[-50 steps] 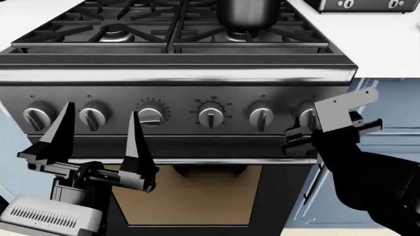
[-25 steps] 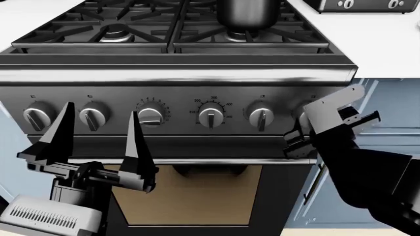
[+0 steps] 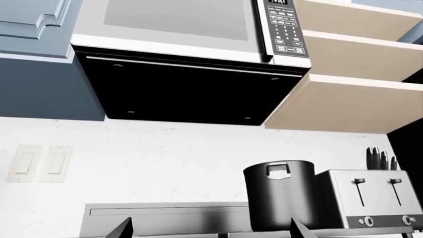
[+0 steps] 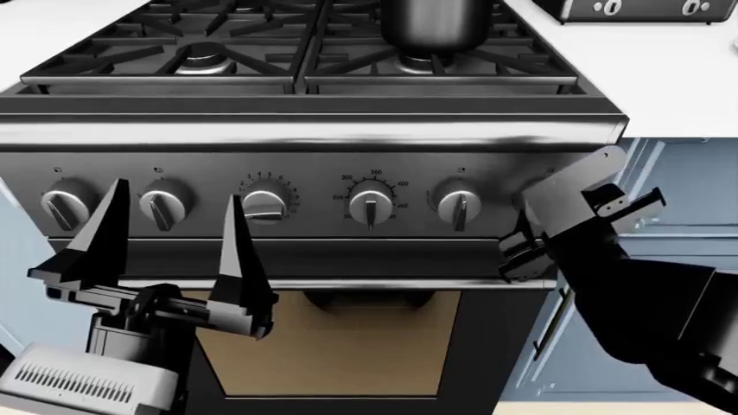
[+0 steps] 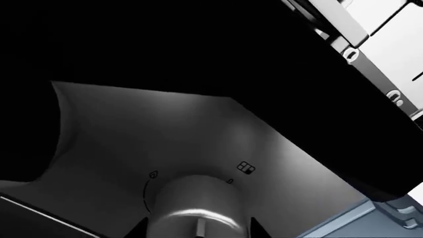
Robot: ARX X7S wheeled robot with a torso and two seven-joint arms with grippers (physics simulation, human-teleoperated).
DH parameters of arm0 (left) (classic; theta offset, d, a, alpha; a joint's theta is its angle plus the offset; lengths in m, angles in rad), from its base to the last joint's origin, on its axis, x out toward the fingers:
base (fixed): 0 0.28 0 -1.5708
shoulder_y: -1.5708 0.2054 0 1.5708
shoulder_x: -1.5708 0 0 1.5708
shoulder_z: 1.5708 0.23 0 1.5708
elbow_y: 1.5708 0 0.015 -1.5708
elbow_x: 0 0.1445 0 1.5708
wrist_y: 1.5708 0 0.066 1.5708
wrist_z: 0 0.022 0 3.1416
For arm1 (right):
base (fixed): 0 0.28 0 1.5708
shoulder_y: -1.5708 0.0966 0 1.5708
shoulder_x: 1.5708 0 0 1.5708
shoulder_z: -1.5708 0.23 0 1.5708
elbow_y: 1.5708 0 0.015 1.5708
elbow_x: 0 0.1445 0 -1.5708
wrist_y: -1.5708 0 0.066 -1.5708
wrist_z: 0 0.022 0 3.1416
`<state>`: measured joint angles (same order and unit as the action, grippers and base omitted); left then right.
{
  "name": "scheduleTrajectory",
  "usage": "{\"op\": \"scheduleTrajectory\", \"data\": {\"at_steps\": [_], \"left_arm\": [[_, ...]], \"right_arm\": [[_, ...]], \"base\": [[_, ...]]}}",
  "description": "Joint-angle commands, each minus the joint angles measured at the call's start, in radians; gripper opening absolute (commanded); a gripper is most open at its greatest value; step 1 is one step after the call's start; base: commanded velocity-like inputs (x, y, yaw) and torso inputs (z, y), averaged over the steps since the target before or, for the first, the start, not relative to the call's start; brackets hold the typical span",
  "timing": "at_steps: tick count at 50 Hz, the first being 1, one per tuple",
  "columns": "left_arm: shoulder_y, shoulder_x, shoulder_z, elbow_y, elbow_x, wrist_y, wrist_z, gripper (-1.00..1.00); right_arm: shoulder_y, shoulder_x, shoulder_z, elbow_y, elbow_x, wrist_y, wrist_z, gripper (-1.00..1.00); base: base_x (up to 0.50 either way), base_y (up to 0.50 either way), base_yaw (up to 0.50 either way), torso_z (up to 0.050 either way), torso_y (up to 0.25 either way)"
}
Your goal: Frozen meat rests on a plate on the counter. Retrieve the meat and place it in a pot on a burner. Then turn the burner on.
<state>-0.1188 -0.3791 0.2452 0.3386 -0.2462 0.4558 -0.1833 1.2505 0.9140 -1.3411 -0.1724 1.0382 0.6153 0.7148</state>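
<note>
At the stove front: both arms work below the cooktop, seen from the head camera.
Pot (image 4: 433,22): dark grey, standing on the black grate over the rear right burner (image 4: 417,62); only its lower part shows in the head view. The left wrist view shows its full height, lid off, beside a toaster (image 3: 367,198).
Meat and plate: neither appears in any view — whether the meat lies inside the pot cannot be told.
Counter (image 4: 680,78): plain white, to the right of the stove.
Knobs: a row of silvery dials across the steel front panel, among them a centre dial (image 4: 372,206) and one further right (image 4: 459,206).
Left gripper (image 4: 173,246): fingers spread wide apart and pointing upward, holding nothing, low in front of the two left-hand knobs and apart from them.
Right gripper (image 4: 524,246): pressed up to the far right end of the panel, covering the last knob there. In the right wrist view that knob (image 5: 195,210) sits between the two dark fingertips; whether they clamp it cannot be told.
Oven door (image 4: 334,341): glass window below the panel, behind the left arm.
</note>
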Motion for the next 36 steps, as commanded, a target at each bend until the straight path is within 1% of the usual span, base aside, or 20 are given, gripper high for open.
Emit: {"op": "scheduleTrajectory", "data": {"at_steps": [1, 7, 8, 15, 17, 21, 36], "left_arm": [[0.003, -0.004, 0.002, 0.008, -0.002, 0.001, -0.002, 1.0], [0.005, -0.005, 0.002, 0.011, -0.001, 0.003, -0.004, 1.0], [0.005, -0.005, 0.002, 0.011, 0.0, 0.003, -0.004, 1.0], [0.004, -0.005, 0.004, 0.009, 0.001, 0.004, -0.006, 1.0], [0.001, -0.004, 0.005, 0.002, 0.0, 0.005, -0.005, 1.0], [0.0, -0.004, 0.006, -0.001, -0.001, 0.006, -0.005, 1.0], [0.001, -0.006, 0.009, 0.0, 0.004, 0.008, -0.009, 1.0]], "right_arm": [[-0.032, -0.026, -0.039, -0.052, 0.14, -0.06, -0.063, -1.0], [-0.039, -0.015, -0.03, -0.066, 0.15, -0.072, -0.053, -1.0], [-0.039, -0.012, -0.028, -0.07, 0.151, -0.073, -0.051, 1.0], [-0.042, 0.006, -0.016, -0.098, 0.16, -0.085, -0.029, 1.0], [-0.048, 0.033, -0.005, -0.148, 0.169, -0.091, 0.023, 1.0], [-0.05, 0.055, 0.003, -0.189, 0.177, -0.093, 0.063, 1.0], [-0.046, 0.086, 0.014, -0.257, 0.183, -0.086, 0.121, 1.0]], "base": [[-0.01, 0.0, 0.0, 0.0, 0.0], [0.0, 0.0, 0.0, 0.0, 0.0], [-0.01, 0.0, 0.0, 0.0, 0.0], [0.0, 0.0, 0.0, 0.0, 0.0], [0.0, 0.0, 0.0, 0.0, 0.0], [0.0, 0.0, 0.0, 0.0, 0.0], [0.0, 0.0, 0.0, 0.0, 0.0]]}}
